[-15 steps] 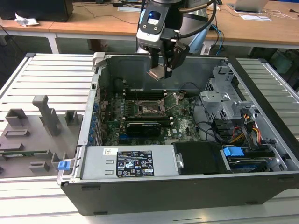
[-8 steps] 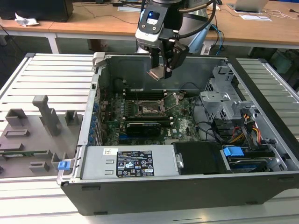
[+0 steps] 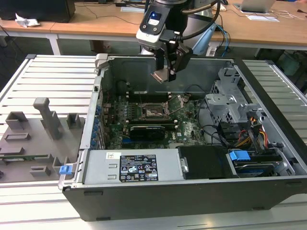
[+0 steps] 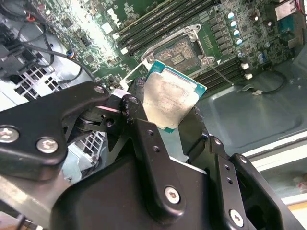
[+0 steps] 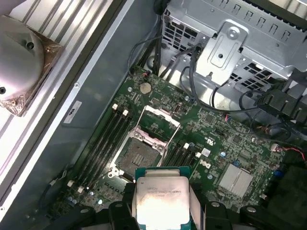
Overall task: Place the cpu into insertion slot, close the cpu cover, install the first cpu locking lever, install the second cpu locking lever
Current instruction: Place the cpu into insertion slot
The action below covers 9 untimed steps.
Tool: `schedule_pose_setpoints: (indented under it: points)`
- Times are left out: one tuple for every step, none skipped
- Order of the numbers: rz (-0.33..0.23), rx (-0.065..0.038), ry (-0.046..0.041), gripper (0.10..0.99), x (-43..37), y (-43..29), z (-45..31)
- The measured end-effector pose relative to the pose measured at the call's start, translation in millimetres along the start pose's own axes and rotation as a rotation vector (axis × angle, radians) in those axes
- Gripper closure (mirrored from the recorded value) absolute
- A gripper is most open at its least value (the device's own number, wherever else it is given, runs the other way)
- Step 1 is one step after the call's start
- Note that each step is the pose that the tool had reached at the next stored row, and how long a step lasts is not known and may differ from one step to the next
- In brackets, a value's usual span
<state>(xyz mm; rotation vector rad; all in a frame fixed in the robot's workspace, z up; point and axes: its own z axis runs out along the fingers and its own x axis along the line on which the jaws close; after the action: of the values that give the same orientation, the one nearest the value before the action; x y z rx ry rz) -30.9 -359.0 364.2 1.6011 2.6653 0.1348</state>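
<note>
A pale grey slatted metal table (image 3: 57, 72) carries an open black computer case (image 3: 192, 196) and, at the exterior view's left, a grey plastic fixture plate with upright blocks (image 3: 33, 139).

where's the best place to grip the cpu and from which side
Grip the cpu by two opposite thin edges, coming from its metal-top side, much as the gripper holds it now. It is a thin flat square, so the edges give the only purchase. This probably also leaves the underside free to seat in the insertion slot.
</note>
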Motion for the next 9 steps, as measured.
schedule_pose_setpoints:
  points:
    - [0.016, 0.0, -0.0015, 0.557, 0.0, 0.0, 0.5]
    - [0.029, -0.001, -0.0027, 0.557, 0.0, -0.1, 1.1]
    - [0.047, -0.001, -0.0043, 0.557, 0.0, -0.1, 1.6]
    - [0.06, -0.001, -0.0054, 0.557, 0.0, -0.2, 2.1]
    - [0.084, -0.002, -0.0076, 0.557, -0.1, -0.3, 2.8]
    - [0.104, -0.002, -0.0093, 0.557, -0.1, -0.3, 3.5]
    - [0.116, -0.002, -0.0103, 0.557, -0.1, -0.3, 3.9]
    - [0.125, -0.002, -0.0112, 0.557, -0.1, -0.4, 4.2]
    - [0.135, -0.003, -0.0121, 0.557, -0.1, -0.4, 4.5]
